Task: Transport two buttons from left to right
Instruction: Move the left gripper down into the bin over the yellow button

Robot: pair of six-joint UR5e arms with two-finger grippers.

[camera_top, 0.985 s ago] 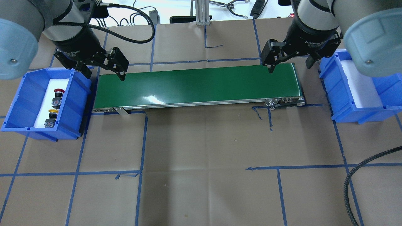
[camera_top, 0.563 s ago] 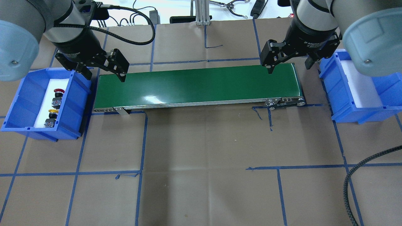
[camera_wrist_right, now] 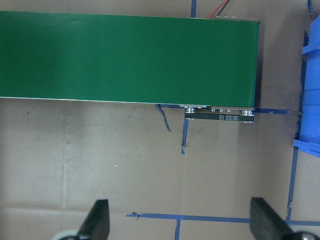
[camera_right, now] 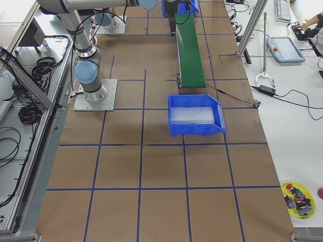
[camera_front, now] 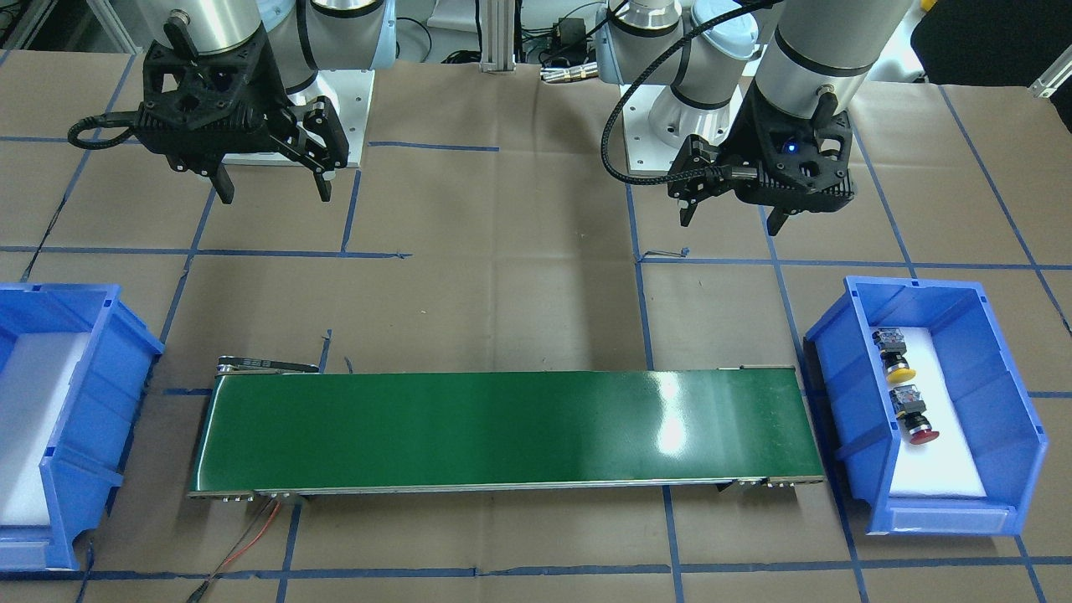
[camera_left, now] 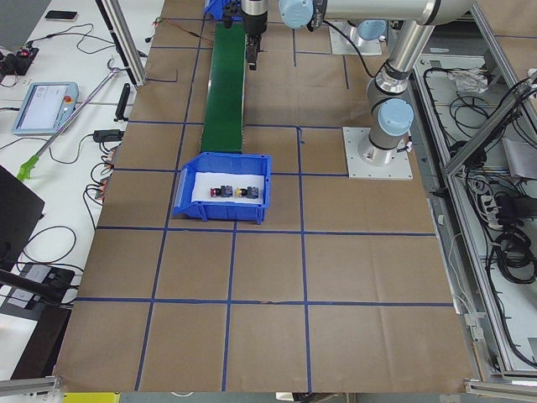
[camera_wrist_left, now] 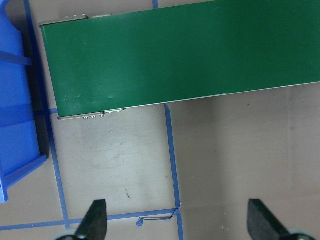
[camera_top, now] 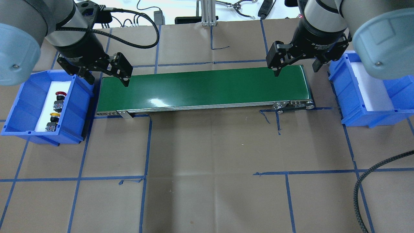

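On the left end of the brown-paper-covered worktop [camera_top: 210, 145], marked off by blue tape lines, sits a blue plastic bin [camera_top: 19, 106] lined with a white foam pad [camera_top: 43, 121]. Both of the task's things lie on that pad, on their sides, in a row and a little apart. The red-capped push button [camera_top: 59, 99] is farther from the robot and the yellow-capped push button [camera_top: 52, 121] is nearer. Each has a black collar and a grey-black block body.

Just to the right of this bin the left claw [camera_top: 106, 79] hangs in the air, released, its two black fingers spread wide and grasping nothing. Its wrist view looks down on the belt's left end and the paper beside it.

A long green conveyor belt [camera_top: 203, 89] in a metal frame runs across the middle, between the two bins.

Near the belt's right end the right claw [camera_top: 296, 70] hangs above the worktop, also released, its fingers wide apart with nothing in them.

Past it stands a second blue plastic bin [camera_top: 372, 116] with its own white foam liner [camera_top: 372, 87], partly hidden by the right arm's grey elbow [camera_top: 385, 38]. A black braided cable [camera_top: 365, 191] curls over the paper at the near right corner
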